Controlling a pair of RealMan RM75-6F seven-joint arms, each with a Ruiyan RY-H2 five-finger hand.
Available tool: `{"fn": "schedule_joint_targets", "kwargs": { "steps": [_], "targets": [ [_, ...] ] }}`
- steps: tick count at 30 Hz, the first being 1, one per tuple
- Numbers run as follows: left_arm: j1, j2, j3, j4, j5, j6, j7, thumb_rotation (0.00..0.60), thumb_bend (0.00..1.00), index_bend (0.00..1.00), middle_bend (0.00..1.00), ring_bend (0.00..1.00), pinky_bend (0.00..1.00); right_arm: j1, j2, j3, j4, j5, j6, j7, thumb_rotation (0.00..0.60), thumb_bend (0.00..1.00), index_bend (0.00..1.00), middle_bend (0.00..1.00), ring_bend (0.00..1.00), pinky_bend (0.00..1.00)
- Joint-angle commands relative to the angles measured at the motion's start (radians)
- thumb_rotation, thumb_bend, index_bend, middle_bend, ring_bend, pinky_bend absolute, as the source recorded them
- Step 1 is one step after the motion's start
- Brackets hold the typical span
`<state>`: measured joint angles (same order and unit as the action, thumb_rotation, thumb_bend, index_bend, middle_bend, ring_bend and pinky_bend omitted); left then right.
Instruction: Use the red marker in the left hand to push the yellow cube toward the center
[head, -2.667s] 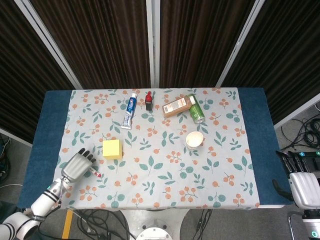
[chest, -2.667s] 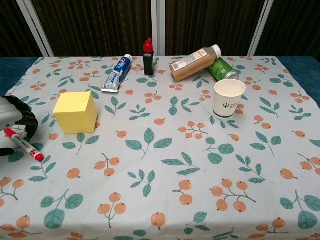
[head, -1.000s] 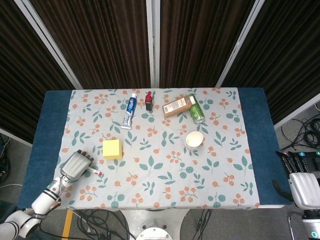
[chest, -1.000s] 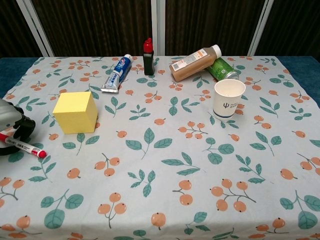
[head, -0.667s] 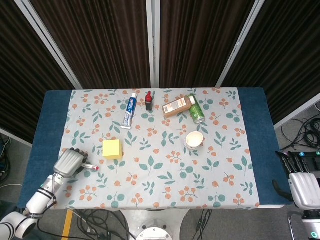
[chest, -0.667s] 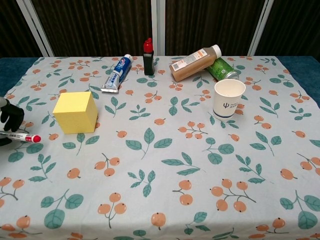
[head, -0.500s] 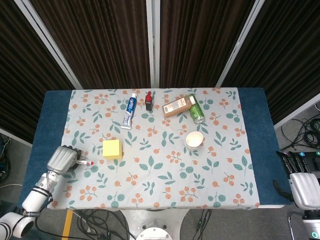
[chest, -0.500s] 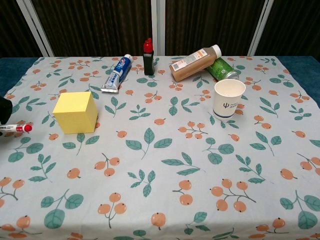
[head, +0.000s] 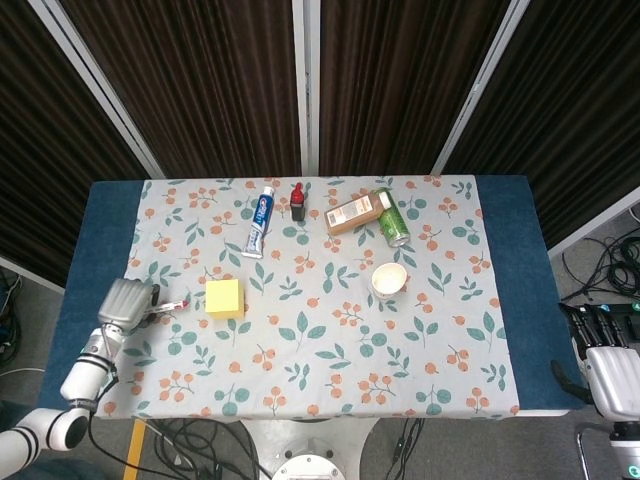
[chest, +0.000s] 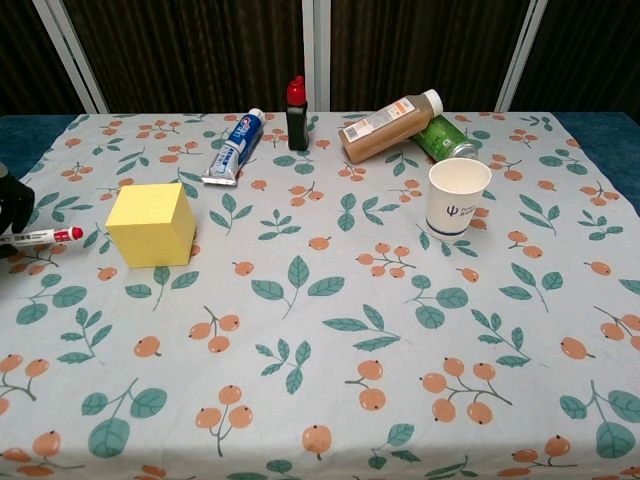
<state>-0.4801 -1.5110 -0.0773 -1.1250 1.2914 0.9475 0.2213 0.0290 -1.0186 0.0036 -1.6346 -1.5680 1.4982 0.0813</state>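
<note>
no wording reads clearly; the paper cup bears a small blue logo, its letters illegible.

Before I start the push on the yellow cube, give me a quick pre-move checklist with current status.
1. Red marker held in the left hand: ok.
2. Marker tip points toward the yellow cube: ok.
3. Tip touching the cube: not ok, a gap shows.
4. Cloth toward the center free of things: ok; the paper cup stands further right.
5. Right hand off the table: ok.
6. Marker height against the cube face: cannot tell.
</note>
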Motion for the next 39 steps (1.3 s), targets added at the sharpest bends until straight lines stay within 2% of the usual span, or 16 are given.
{"fn": "schedule_joint_targets", "kwargs": {
  "steps": [1, 7, 24, 39],
  "targets": [
    [-0.011, -0.005, -0.004, 0.004, -0.001, -0.01, 0.001, 0.6, 0.45, 0.73, 0.73, 0.52, 0.56, 0.0, -0.001, 0.0, 0.002, 0.001, -0.001, 0.002, 0.6, 0.27, 0.04, 0.12, 0.0, 0.0],
    [-0.031, -0.009, -0.003, -0.007, 0.019, -0.008, -0.004, 0.6, 0.45, 0.73, 0.73, 0.52, 0.56, 0.0, -0.002, 0.002, 0.006, 0.006, -0.004, 0.006, 0.6, 0.27, 0.04, 0.12, 0.0, 0.0],
    [-0.133, -0.031, -0.009, -0.025, 0.043, -0.064, 0.082, 0.6, 0.45, 0.73, 0.73, 0.52, 0.56, -0.009, 0.0, 0.0, 0.01, 0.005, 0.006, 0.011, 0.6, 0.27, 0.04, 0.12, 0.0, 0.0],
    [-0.209, -0.058, -0.02, -0.062, 0.017, -0.111, 0.167, 0.6, 0.45, 0.73, 0.73, 0.52, 0.56, -0.013, 0.002, 0.001, 0.013, 0.009, 0.006, 0.016, 0.6, 0.27, 0.04, 0.12, 0.0, 0.0]
  ]
}}
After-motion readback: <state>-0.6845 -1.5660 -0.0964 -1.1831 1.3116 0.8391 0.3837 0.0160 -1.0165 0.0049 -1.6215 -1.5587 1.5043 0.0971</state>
